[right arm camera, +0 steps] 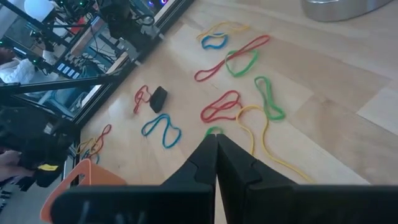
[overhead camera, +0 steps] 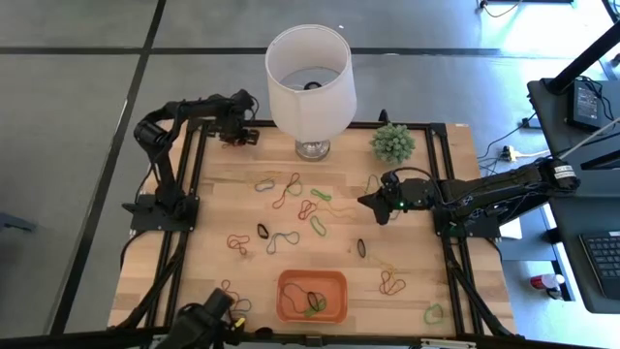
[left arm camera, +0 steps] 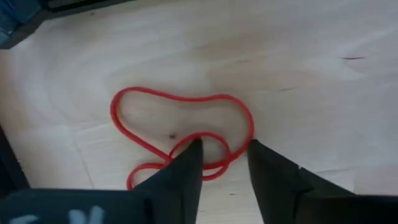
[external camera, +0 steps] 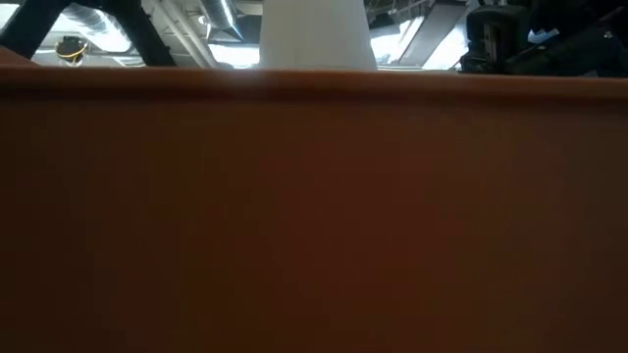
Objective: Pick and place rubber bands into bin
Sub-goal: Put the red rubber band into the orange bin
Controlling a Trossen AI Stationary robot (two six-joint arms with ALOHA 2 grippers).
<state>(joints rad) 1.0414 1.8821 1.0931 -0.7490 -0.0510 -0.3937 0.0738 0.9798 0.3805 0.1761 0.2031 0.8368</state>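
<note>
L gripper (left arm camera: 225, 163) is down at the worktop's far left corner, fingers parted astride a red rubber band (left arm camera: 180, 134), not clenched on it. Other rubber bands (overhead camera: 291, 208) lie scattered mid-worktop; a few sit in the orange bin (overhead camera: 312, 296) by the near edge. R gripper (overhead camera: 366, 201) hovers right of the worktop's middle, pinched closed w/ nothing in it.

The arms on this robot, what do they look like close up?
Both arms are dark, jointed segments mounted on black frames at the table's sides. The right arm trails black cable and shows small green lights near the right gripper. Each ends in two dark, wedge-shaped fingers, tapering to blunt tips; the left gripper looks matte black, with pale markings.
</note>
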